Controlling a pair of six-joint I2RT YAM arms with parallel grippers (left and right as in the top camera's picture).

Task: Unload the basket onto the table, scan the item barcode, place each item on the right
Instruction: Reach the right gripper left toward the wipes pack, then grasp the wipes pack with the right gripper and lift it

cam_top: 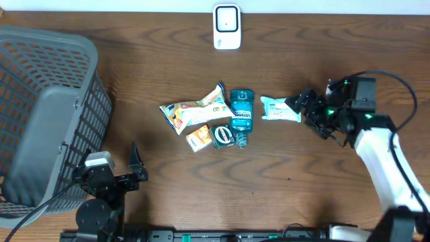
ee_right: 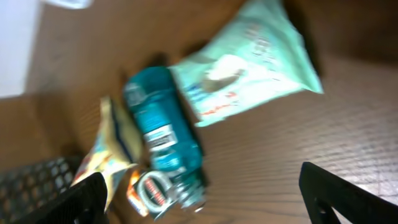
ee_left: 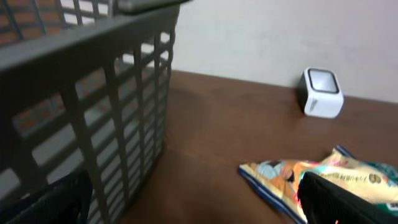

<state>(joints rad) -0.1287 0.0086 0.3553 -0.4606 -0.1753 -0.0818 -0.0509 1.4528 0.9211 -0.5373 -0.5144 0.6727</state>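
Several items lie mid-table: a snack bag [cam_top: 193, 111] [ee_left: 323, 177] [ee_right: 107, 155], a teal bottle [cam_top: 242, 113] [ee_right: 160, 134], a small orange packet [cam_top: 198, 138], a dark green packet and a pale wipes packet [cam_top: 279, 109] [ee_right: 249, 62]. The white scanner [cam_top: 227, 27] [ee_left: 320, 93] stands at the far edge. My right gripper [cam_top: 306, 114] [ee_right: 205, 205] hangs open just right of the wipes packet, holding nothing. My left gripper [cam_top: 133, 168] [ee_left: 199, 211] hangs open near the front left, beside the basket, nothing between its fingers.
A large grey mesh basket [cam_top: 47, 114] [ee_left: 81, 93] fills the table's left side, close to the left arm. Bare wooden tabletop [cam_top: 289, 181] stretches in front of the items. A white wall runs behind the scanner.
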